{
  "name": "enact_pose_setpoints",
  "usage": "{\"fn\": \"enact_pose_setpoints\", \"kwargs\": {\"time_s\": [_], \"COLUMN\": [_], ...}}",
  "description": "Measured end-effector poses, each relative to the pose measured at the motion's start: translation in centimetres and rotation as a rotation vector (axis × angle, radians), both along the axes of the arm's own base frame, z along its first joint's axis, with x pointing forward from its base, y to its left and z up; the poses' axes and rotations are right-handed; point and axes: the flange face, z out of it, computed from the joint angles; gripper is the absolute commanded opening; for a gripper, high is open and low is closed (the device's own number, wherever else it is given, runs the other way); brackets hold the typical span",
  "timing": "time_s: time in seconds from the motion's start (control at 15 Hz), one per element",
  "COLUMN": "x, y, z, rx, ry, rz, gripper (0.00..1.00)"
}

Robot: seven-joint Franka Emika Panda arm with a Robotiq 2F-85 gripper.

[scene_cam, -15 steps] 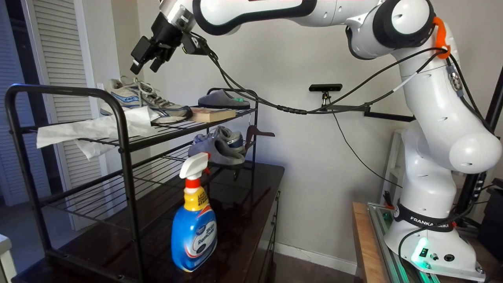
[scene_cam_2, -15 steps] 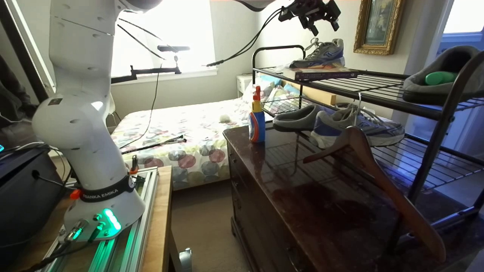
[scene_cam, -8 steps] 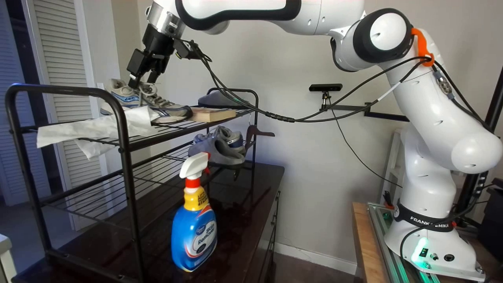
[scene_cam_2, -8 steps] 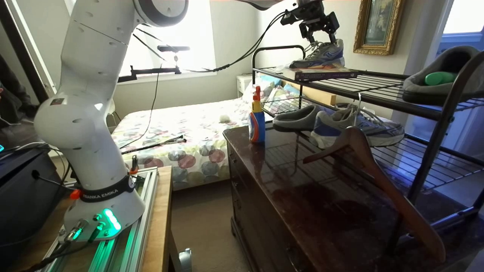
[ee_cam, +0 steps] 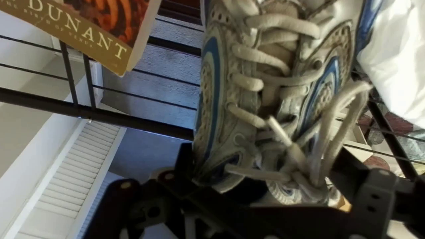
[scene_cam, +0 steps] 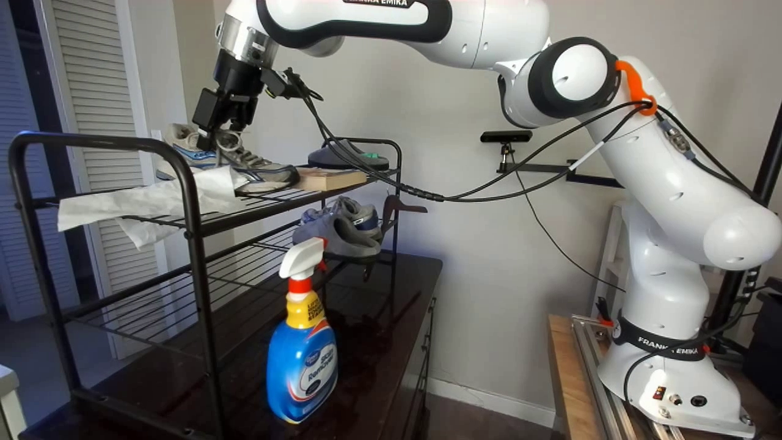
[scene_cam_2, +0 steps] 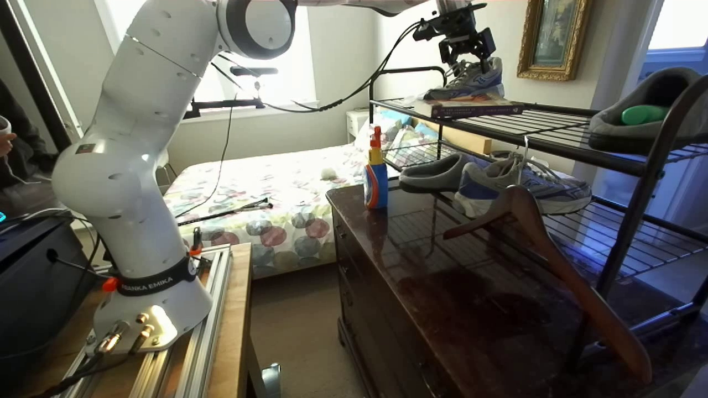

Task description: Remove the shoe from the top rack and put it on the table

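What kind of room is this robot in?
Probably a bedroom: an exterior view shows a spotty bed, a dresser with drawers down its front, and a framed picture.

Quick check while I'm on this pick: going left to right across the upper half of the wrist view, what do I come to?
Book, shoe, white sheet.

Blue spray bottle [scene_cam: 302,360], wooden hanger [scene_cam_2: 550,257]
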Motion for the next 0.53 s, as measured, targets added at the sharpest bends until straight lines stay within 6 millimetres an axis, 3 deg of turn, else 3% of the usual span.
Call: {"fn": "enact_pose_setpoints", "kwargs": {"time_s": [0.07,0.2,0.53], "x": [0.22,0.59,0.61], "y": [0.07,0.06,0.02], "z": [-0.22,-0.79,-0.47], "rx": [0.002,0.002,-0.003], "ry": [0.001,0.011,0.036], "rz": [0.000,-0.003,-0.011], "gripper": [1.00,0.72,0.40]}}
